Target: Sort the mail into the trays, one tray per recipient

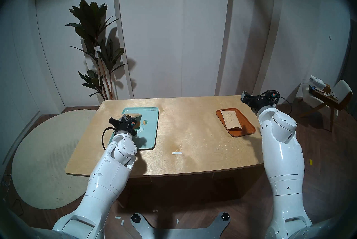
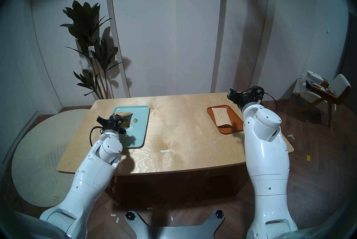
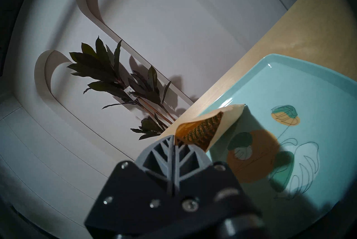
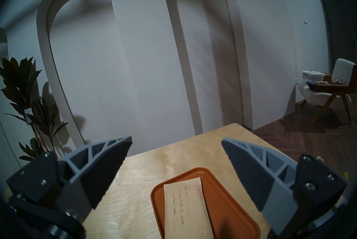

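My left gripper is shut on a corner of the darker tan envelope and holds it bent and tilted over the far left part of the mint-green leaf-print tray. In the head view the gripper, envelope and tray sit at the table's left. The paler envelope lies flat, handwriting up, in the orange-brown tray at the right. My right gripper is open and empty, raised above the table near that tray.
A small white tape strip lies near the table's front middle. A tall potted plant stands behind the table's left corner. A chair with boxes stands at the far right. A round rug lies left of the table.
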